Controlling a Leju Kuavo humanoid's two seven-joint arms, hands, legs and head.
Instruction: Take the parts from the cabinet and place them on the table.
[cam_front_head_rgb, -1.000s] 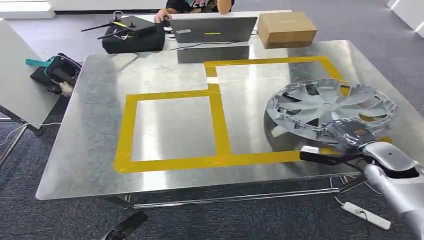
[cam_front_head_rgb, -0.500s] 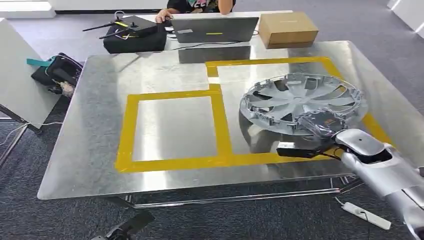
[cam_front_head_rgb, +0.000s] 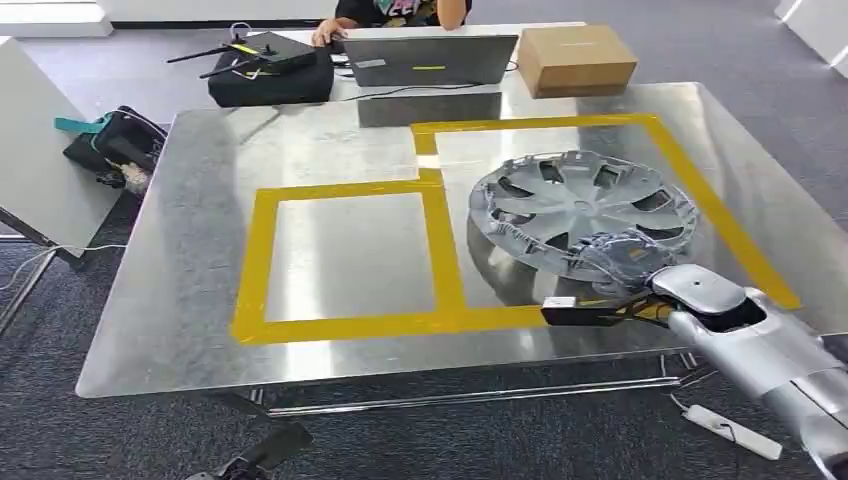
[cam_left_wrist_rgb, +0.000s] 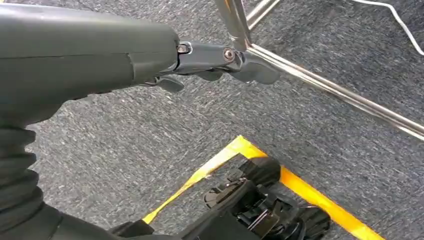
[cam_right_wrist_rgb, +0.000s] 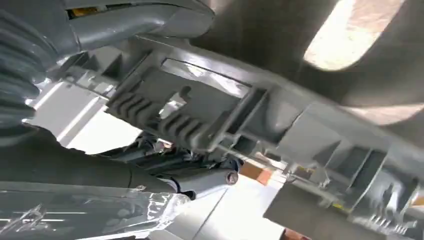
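A silver-grey wheel hubcap (cam_front_head_rgb: 583, 205) hangs tilted over the right yellow-taped rectangle (cam_front_head_rgb: 700, 190) on the metal table (cam_front_head_rgb: 200, 300). My right hand (cam_front_head_rgb: 625, 255) grips its near rim, with my silver forearm coming in from the lower right. In the right wrist view the ribbed underside of the hubcap's rim (cam_right_wrist_rgb: 240, 115) lies between the grey thumb (cam_right_wrist_rgb: 140, 20) and the darker fingers (cam_right_wrist_rgb: 200, 180). I cannot tell whether the far rim touches the table. My left hand (cam_left_wrist_rgb: 150, 55) hangs beside the table over the carpet and holds nothing, its fingers (cam_left_wrist_rgb: 250, 67) stretched out.
At the table's far side stand a laptop (cam_front_head_rgb: 430, 58), a cardboard box (cam_front_head_rgb: 577, 58) and a black case (cam_front_head_rgb: 265, 75); a person (cam_front_head_rgb: 400, 10) sits behind them. A bag (cam_front_head_rgb: 110, 145) lies on the floor at left and a power strip (cam_front_head_rgb: 730, 430) at lower right. The left taped square (cam_front_head_rgb: 345, 255) is bare.
My right hand has carried the hubcap leftward, from the table's right edge to over the right taped rectangle. The arm reaches further in over the table.
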